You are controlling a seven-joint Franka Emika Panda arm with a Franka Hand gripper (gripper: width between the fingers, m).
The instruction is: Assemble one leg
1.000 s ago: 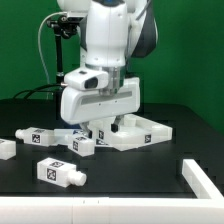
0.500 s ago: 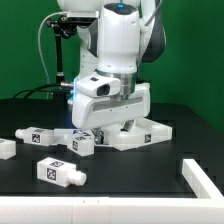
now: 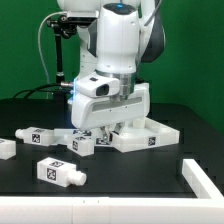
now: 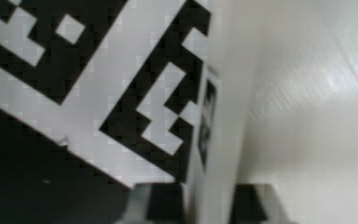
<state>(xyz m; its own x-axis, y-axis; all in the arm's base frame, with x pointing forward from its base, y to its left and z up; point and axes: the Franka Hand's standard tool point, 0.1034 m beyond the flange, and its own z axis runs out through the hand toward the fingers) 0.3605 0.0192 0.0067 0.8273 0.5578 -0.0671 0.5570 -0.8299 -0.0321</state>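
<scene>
My gripper (image 3: pixel 108 127) is down at the near left corner of the flat white panel (image 3: pixel 152 136). In the wrist view the gripper (image 4: pixel 211 203) is closing on the panel's white tagged side wall. Its dark fingers (image 4: pixel 165 205) are on both sides of the wall. The panel's white surface (image 4: pixel 318 100) lies beside the wall. In the exterior view my hand hides part of this wall. Three tagged legs lie on the black table: one near the front (image 3: pixel 60 171), one just left of the panel (image 3: pixel 85 144), and one further left (image 3: pixel 35 136).
Another white piece (image 3: pixel 6 149) lies at the exterior view's left edge. A raised white bar (image 3: pixel 205 180) runs along the table's front right. A green wall stands behind the arm.
My wrist has shifted slightly while staying over the panel's corner. The panel's right corner has shifted slightly to the exterior view's right. The loose legs have not moved.
</scene>
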